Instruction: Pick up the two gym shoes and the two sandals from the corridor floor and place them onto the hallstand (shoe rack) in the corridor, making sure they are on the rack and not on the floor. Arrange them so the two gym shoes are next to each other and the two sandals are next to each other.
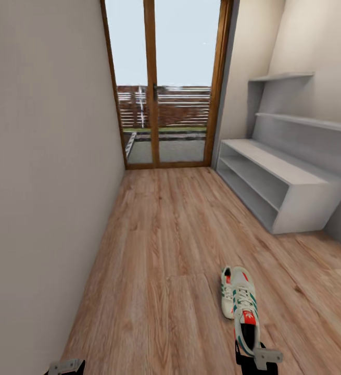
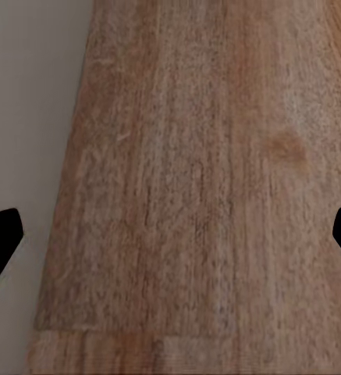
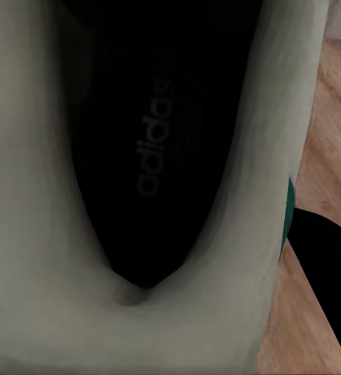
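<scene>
**Q:** What is the right gripper doing?

**Me:** In my head view the right gripper (image 1: pixel 253 359) sits at the heel of a sneaker (image 1: pixel 244 317), low and right of centre. The right wrist view looks straight down into that sneaker's black inside, cream collar all round, with dark finger shapes at either side of the heel. The fingers look clamped on the sneaker.

**Q:** Which way does it point?

**Me:** Its long axis runs away from me, toe toward the glass door (image 1: pixel 165 83), heel nearest me. A second sneaker (image 1: pixel 227 298) lies touching its left side on the floor (image 1: pixel 154 250), toe pointing back toward me.

**Q:** And the left gripper?

**Me:** The left gripper (image 2: pixel 170 238) hangs over bare floor by the wall (image 1: pixel 40 156), fingers spread wide. The rack (image 1: pixel 295 200) stands well apart, ahead on the right.
</scene>
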{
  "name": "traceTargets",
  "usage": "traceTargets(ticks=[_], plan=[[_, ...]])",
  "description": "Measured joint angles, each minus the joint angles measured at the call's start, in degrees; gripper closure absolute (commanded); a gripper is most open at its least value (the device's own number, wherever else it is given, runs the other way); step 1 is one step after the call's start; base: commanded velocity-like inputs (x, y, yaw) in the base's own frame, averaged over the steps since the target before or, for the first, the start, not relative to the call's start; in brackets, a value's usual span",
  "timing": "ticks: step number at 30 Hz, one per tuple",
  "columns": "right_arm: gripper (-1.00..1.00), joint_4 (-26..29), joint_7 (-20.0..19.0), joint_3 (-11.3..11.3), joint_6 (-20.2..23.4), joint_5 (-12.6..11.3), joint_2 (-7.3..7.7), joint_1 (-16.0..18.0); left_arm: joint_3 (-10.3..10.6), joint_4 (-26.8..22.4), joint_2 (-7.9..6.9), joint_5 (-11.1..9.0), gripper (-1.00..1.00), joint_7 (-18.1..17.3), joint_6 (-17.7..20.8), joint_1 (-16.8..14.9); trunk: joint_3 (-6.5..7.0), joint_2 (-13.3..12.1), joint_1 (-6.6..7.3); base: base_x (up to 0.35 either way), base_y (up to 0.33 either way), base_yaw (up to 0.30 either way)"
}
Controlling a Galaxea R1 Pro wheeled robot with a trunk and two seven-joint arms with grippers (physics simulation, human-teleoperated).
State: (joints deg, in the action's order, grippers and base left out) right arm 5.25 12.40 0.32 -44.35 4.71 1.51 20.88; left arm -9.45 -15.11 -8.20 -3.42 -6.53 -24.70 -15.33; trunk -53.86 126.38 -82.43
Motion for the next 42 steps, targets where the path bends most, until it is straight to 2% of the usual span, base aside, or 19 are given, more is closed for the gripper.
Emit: traceTargets(ticks=[8, 42], plan=[[1.00, 0.0, 0.0, -0.1, -0.1, 0.0, 0.30, 0.0, 0.0, 0.0, 0.01, 0.1, -1.00, 0.0, 0.0, 0.0, -0.03, 0.0, 0.00, 0.317, 0.119, 0.020], [1.00, 0.0, 0.0, 0.0, -0.1, 0.0, 0.42, 0.0, 0.1, 0.0, 0.01, 0.0, -1.00, 0.0, 0.0, 0.0, -0.03, 0.0, 0.00, 0.338, 0.005, 0.000]])
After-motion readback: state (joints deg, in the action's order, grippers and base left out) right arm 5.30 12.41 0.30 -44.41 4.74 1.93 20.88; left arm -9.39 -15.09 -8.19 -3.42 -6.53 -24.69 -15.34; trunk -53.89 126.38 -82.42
